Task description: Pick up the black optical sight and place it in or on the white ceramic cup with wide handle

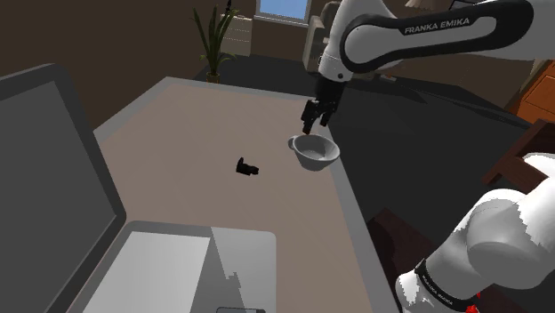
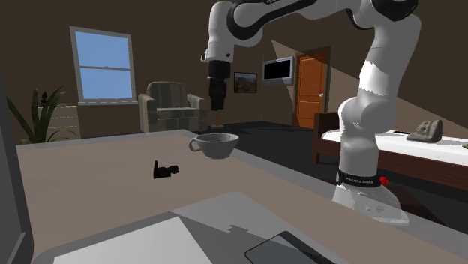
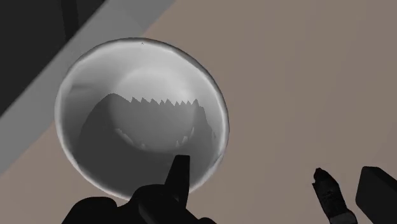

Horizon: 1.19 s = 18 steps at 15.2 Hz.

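Out in the middle of the tabletop [image 1: 169, 133] lies the black optical sight [image 1: 247, 167], nothing touching it. Off toward the shoulder view's right, the white cup [image 1: 316, 151] sits close to the tabletop's stand-side edge. Right above that cup hangs the tool [image 1: 317, 123], fingers spread, released, gripping nothing.

Brown-topped table [image 1: 178, 133] with white cup [image 1: 316, 151] and black sight [image 1: 246, 167]

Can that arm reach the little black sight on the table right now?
Probably yes: the sight lies alone on bare table beside the cup, and the end effector hovers open just above the cup.
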Motion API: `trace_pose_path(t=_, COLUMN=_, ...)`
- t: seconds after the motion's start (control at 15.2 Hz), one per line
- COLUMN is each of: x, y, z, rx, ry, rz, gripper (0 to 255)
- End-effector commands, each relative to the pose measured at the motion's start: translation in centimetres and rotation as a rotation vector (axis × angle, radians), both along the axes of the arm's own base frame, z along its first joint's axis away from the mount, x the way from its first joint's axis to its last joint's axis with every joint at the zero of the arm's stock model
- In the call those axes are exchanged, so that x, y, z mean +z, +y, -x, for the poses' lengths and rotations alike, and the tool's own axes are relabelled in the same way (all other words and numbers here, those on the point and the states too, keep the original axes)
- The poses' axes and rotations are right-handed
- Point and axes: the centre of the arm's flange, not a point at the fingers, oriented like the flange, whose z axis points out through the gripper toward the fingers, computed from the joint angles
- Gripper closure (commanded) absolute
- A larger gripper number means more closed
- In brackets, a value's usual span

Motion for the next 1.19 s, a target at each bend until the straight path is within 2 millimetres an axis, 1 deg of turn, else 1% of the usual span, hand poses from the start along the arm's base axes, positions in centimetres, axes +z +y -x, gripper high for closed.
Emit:
trace_pose_path(t=0.0, x=-1.6, y=1.6, z=-1.8, rx=0.032, ry=0.008, rz=0.004, gripper=0)
trace_pose_path(t=0.46, x=-6.9, y=7.8, z=-6.8, rx=0.143, ry=0.037, rz=0.019, gripper=0)
trace_pose_path(t=0.92, x=-12.4, y=14.5, z=-11.0, rx=0.254, ry=0.067, rz=0.035, gripper=0)
trace_pose_path(t=0.99, x=-12.5, y=14.6, z=-11.1, rx=0.256, ry=0.068, rz=0.035, gripper=0)
trace_pose_path(t=1.12, x=-13.6, y=14.6, z=-11.1, rx=0.256, ry=0.068, rz=0.035, gripper=0)
